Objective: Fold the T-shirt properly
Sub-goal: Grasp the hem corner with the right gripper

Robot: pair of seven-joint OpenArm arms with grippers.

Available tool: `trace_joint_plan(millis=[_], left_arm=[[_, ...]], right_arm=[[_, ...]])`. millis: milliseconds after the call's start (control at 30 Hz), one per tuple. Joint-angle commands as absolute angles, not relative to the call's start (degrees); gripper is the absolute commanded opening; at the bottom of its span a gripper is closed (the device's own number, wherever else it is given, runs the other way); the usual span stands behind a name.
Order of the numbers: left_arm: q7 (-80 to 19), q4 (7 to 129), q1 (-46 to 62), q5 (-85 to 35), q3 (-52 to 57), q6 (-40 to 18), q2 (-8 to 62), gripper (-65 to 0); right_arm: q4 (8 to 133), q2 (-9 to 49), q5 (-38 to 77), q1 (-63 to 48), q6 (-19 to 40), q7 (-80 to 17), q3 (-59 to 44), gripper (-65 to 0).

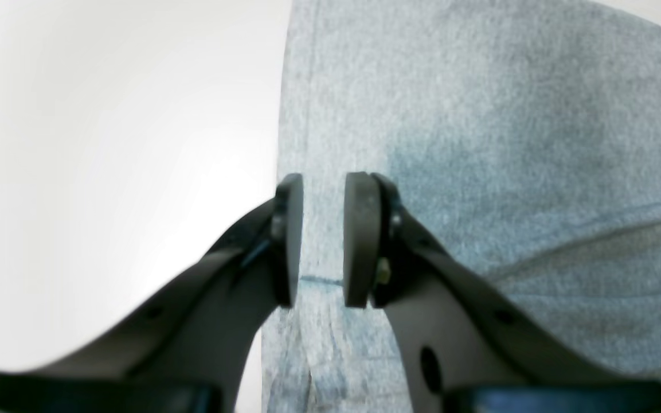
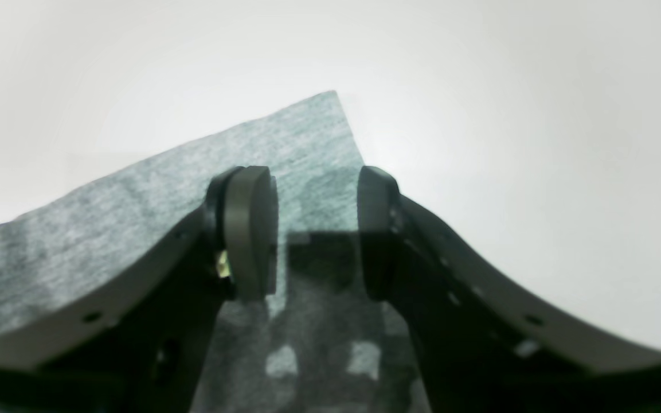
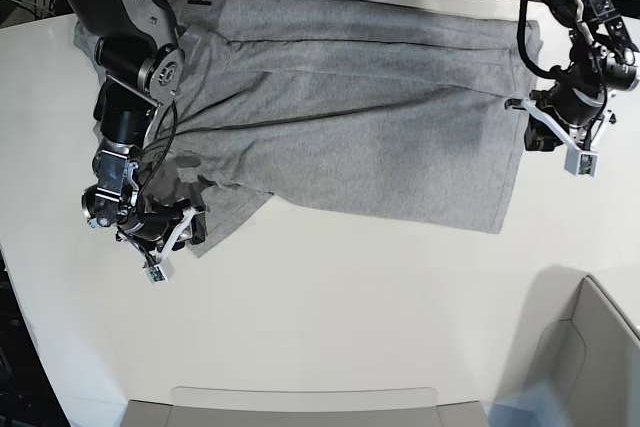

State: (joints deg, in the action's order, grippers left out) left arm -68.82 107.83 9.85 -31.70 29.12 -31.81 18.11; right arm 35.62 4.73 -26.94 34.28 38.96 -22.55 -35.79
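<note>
The shirt (image 3: 350,107) lies spread on the table (image 3: 330,317); both grippers — left (image 1: 321,241) mostly shut and raised above its hem, right (image 2: 316,229) part open and low over a sleeve corner — are seemingly empty; closing the right one shallow could miss the cloth.

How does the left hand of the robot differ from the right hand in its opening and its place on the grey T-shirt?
The left hand has a narrow gap; the right hand stands wider. The left hand is raised above a straight side edge of the heather-grey cotton T-shirt; the right hand is over a pointed corner. Both have dark pads with grey cloth visible between them, and neither is pinching it.
</note>
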Motion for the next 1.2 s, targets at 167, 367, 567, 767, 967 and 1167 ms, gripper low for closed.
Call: trace_joint_plan(millis=[167,367,567,767,967,1167], left_arm=[[-67.74,108.7,9.19,-32.4,29.32,-31.96,18.86,-52.5],[-67.74,108.7,9.1,-32.4,29.32,-31.96,18.86,-52.5],[-67.74,108.7,9.1,-32.48,29.32,-31.96,18.86,-52.5],[-67.74,108.7,9.1,-32.48,29.32,-31.96,18.86,-52.5],[-67.74,108.7,9.27,-32.48,29.32,-31.96,18.86,-52.5],[-67.74,108.7,9.1,-32.48,29.32,-31.96,18.86,-52.5]], right_arm=[[42.51,4.7,-27.03,36.62,38.46,-23.16,-35.3,-39.8],[42.86,5.14,-27.21,36.79,38.2,-22.73,-35.3,-39.8],[37.67,6.64,-27.3,36.79,38.02,-22.55,-35.65,-39.8],[31.6,9.1,-27.21,35.65,29.49,-15.08,-35.3,-39.8],[25.19,10.15,-27.38,35.65,29.41,-13.41,-35.12,-39.8],[24.31,8.31,-27.3,35.47,29.41,-13.49,-30.99,-39.8]])
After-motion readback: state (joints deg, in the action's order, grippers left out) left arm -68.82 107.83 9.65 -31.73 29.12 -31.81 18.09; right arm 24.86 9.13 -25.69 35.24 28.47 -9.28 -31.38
